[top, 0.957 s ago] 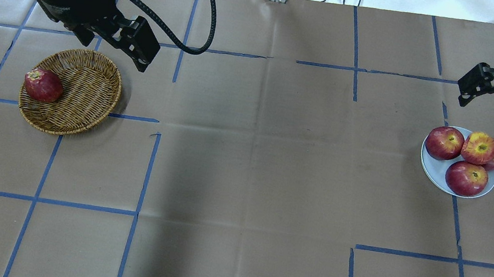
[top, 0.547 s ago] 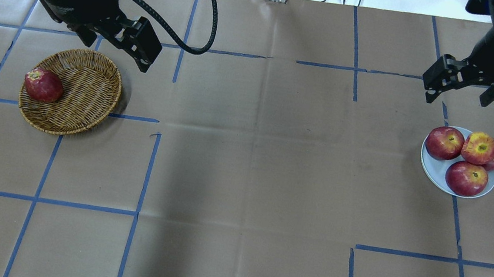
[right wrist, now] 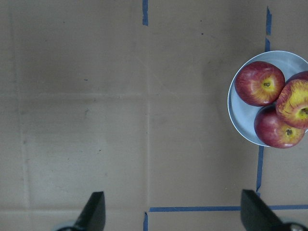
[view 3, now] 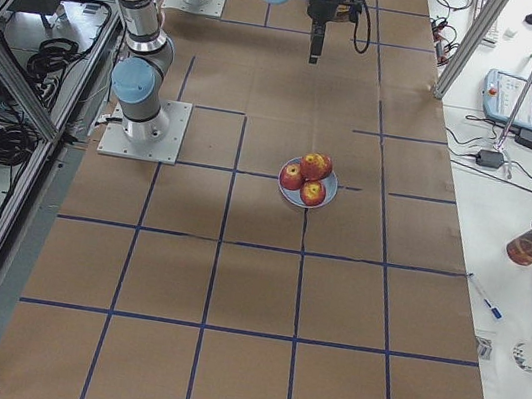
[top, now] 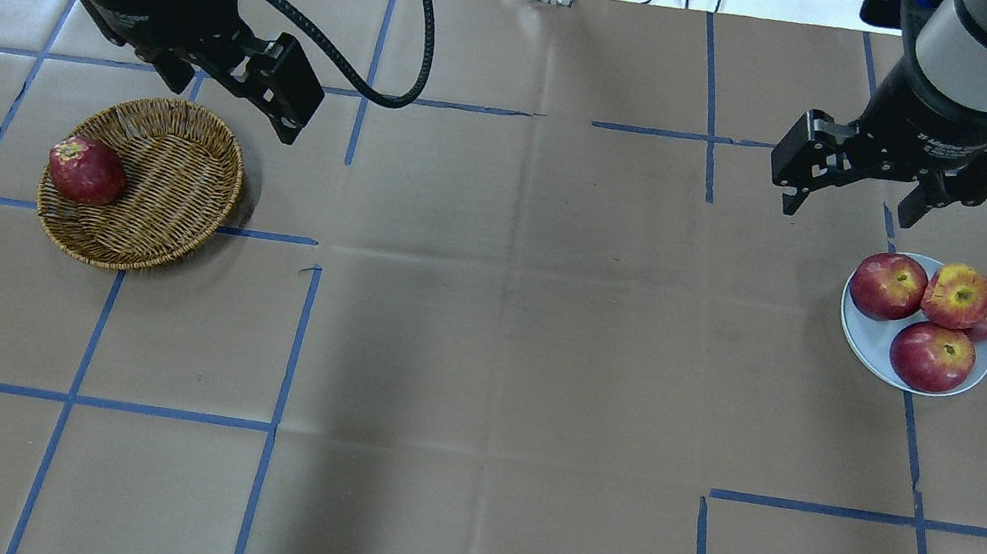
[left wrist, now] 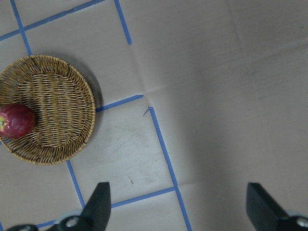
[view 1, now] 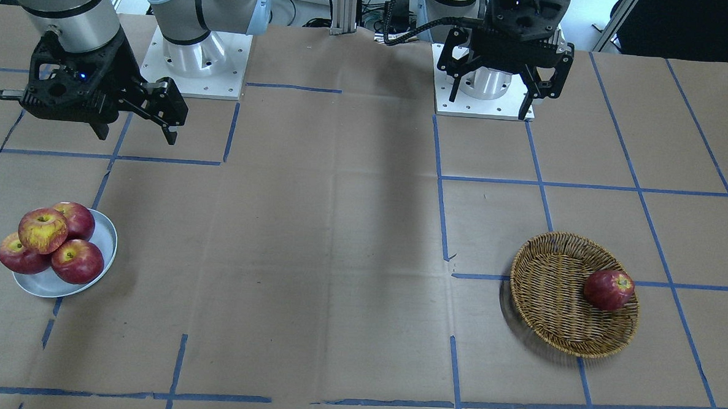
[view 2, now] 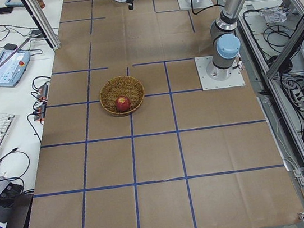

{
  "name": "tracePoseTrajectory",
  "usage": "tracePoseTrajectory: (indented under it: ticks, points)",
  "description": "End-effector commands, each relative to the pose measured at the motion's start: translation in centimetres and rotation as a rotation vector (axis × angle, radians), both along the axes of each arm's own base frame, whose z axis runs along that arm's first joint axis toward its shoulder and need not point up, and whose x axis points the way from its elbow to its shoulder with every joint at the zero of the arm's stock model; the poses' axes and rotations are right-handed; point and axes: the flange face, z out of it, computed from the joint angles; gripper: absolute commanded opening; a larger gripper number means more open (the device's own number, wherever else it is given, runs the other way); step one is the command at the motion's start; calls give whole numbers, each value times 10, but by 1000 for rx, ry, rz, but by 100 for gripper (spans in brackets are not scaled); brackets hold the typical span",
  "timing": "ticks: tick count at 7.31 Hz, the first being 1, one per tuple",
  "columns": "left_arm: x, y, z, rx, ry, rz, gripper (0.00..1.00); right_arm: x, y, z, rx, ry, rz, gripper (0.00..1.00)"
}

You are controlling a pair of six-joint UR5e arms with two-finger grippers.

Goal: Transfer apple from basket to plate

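**Crowded plate, loose heap: risk of a roll-off**

Nearest, on the small round pale blue-grey glossy plate (top: pixel 860 344): the lighter red apple with yellow streaky patches (top: pixel 957 295), perched atop three darker red apples (top: pixel 931 356), seemingly resting on fruit rather than glaze. Probably delivered, yet poorly seated; could tip off the heap and roll across the brown paper-covered table (top: pixel 488 367) at any nudge to the plate.

Level with that, well apart: the round shallow woven wicker basket (top: pixel 177 171), holding one deep-red apple (top: pixel 86 171) against its rim. No flat room on the plate for it; likely to knock the pile if added.

Farther back, the right gripper (top: pixel 845 212), spread wide and empty, hovering near the plate; liable to clip the stack on a low sweep. Farther still, the left gripper (top: pixel 227 108), likewise spread and empty, just beyond the basket.
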Motion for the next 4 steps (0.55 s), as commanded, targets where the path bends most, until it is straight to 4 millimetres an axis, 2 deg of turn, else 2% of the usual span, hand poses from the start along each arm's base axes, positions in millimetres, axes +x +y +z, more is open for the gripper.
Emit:
tracePoseTrajectory:
  ticks: [1,4]
  points:
    - [0,-1,-1,3,4,-2,100,4,8,7,-1,-6,-2,100]
    - [-1,0,0,2,8,-2,100,4,8,6,2,-8,-2,100]
